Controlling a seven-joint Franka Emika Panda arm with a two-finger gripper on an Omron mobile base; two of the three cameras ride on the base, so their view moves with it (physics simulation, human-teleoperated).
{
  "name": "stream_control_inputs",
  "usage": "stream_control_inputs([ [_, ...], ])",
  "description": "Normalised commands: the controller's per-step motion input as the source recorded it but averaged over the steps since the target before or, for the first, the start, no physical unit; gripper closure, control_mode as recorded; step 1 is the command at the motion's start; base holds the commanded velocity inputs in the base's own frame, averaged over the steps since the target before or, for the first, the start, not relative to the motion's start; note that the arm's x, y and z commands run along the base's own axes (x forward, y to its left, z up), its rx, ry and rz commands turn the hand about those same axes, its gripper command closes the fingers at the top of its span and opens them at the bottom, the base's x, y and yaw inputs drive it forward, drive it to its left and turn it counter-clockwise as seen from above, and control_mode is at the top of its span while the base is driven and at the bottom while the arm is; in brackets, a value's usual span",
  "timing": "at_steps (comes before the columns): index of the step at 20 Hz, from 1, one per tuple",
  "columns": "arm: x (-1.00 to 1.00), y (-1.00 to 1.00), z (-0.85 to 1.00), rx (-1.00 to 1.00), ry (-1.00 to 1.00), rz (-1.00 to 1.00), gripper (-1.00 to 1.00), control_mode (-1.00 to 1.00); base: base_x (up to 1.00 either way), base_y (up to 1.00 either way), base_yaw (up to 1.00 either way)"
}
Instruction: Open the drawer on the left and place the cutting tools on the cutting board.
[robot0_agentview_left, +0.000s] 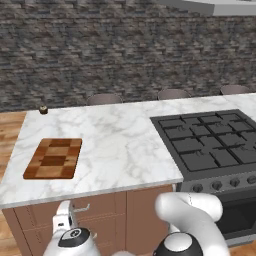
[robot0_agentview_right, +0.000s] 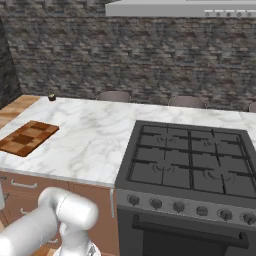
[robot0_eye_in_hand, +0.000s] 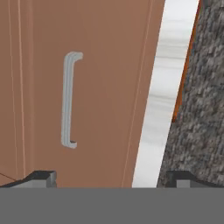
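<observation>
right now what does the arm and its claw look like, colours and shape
The arm is glossy white with rounded, tube-like links and dark joint caps. Its hand is a white block. The claw has two small dark grey finger tips with squared ends. No cables visible.

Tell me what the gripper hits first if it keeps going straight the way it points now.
Most likely the closed drawer front: the open gripper faces the wood panel, with the silver handle off to one side of its line. Depth is unclear.

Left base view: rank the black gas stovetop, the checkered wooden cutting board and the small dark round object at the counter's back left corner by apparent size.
1. Black gas stovetop, largest.
2. Checkered wooden cutting board.
3. Small dark round object, by far the smallest; it sits farther from the camera, but the gap is too great to matter.
</observation>
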Motion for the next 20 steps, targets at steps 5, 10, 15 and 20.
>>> stream_control_inputs([
  [5, 0.04, 0.00, -0.24, 0.00, 0.00, 0.00, -1.00, -1.00, 0.00, 0.00, 0.00],
  [10, 0.05, 0.00, -0.34, 0.00, 0.00, 0.00, -1.00, -1.00, 0.00, 0.00, 0.00],
  [15, 0.11, 0.00, -0.26, 0.00, 0.00, 0.00, -1.00, -1.00, 0.00, 0.00, 0.00],
  [20, 0.19, 0.00, -0.17, 0.00, -0.03, 0.00, -1.00, -1.00, 0.00, 0.00, 0.00],
])
